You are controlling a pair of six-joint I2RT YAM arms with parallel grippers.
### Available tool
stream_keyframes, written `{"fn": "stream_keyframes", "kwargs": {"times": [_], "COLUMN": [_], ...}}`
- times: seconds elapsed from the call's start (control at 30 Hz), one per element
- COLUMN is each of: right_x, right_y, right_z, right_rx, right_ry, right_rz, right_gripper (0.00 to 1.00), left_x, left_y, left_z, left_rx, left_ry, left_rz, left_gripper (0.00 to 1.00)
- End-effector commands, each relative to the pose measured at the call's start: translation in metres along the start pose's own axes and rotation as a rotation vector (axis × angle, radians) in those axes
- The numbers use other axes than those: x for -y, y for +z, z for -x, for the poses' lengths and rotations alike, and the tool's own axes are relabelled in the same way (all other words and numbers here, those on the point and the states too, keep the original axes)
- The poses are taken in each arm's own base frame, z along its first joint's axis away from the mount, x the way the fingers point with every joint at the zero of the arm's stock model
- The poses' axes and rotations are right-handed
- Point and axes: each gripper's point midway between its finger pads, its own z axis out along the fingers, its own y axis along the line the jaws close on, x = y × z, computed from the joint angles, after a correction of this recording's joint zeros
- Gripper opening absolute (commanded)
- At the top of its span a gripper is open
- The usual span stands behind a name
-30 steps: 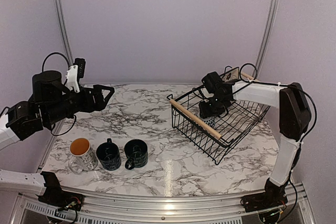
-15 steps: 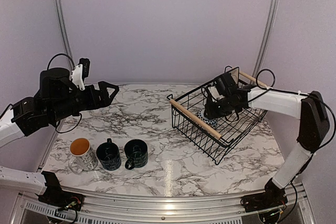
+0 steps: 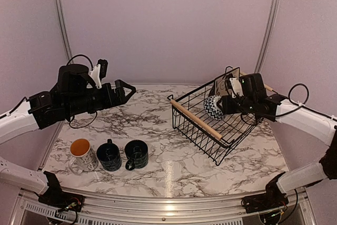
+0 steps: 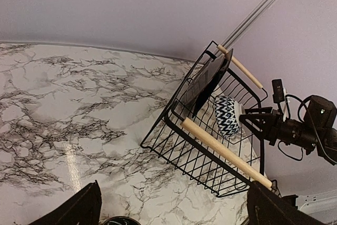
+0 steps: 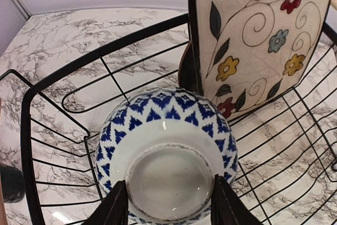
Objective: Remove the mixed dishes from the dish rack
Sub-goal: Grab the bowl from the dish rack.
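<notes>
My right gripper (image 3: pixel 221 104) is shut on the foot of a blue-and-white patterned bowl (image 3: pixel 212 107), tipped on its side over the inside of the dish rack (image 3: pixel 196 120). In the right wrist view its fingers (image 5: pixel 114 208) clamp either side of the bowl (image 5: pixel 166 130). A square flowered plate (image 5: pixel 258 40) leans upright against the rack's far wall (image 3: pixel 230 75). A white mug with orange inside (image 3: pixel 81 154) and two dark mugs (image 3: pixel 109 155) (image 3: pixel 137 154) stand on the table at front left. My left gripper (image 3: pixel 125 92) hangs open and empty above the table's left-centre.
The black wire rack has two light wooden bar handles (image 4: pixel 221 148) and stands on the right half of the marble table (image 3: pixel 158 114). Pale lilac walls and metal corner posts (image 3: pixel 60 19) close in the back. Cables trail from the right arm (image 3: pixel 300 93).
My right gripper has lifted the bowl off the rack floor and drawn back to the right. The left arm has swung right, still open.
</notes>
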Motion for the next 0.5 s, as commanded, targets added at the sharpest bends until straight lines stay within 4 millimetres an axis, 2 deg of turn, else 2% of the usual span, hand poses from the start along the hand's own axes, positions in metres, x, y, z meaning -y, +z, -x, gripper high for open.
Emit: {"fn": "stream_keyframes", "kwargs": {"times": [0.0, 0.23, 0.37, 0.47], "right_x": [-0.006, -0.012, -0.016, -0.023], "right_y": [-0.028, -0.049, -0.06, -0.07], "right_z": [0.043, 0.057, 0.064, 0.069], "right_rx": [0.204, 0.271, 0.304, 0.322], "right_ry": [0.034, 0.04, 0.048, 0.048], "right_rz": [0.042, 0.082, 0.111, 0.154], "right_gripper": [0.27, 0.28, 0.28, 0.28], "left_x": [0.031, 0.092, 0.113, 0.138], "left_y": [0.013, 0.056, 0.097, 0.122], "left_z": [0.007, 0.008, 0.0, -0.001], "left_rx": [-0.012, -0.117, -0.181, -0.225], "left_ry": [-0.054, -0.121, -0.144, -0.171], "left_rz": [-0.128, -0.359, -0.422, -0.523], "left_gripper": [0.99, 0.99, 0.99, 0.99]}}
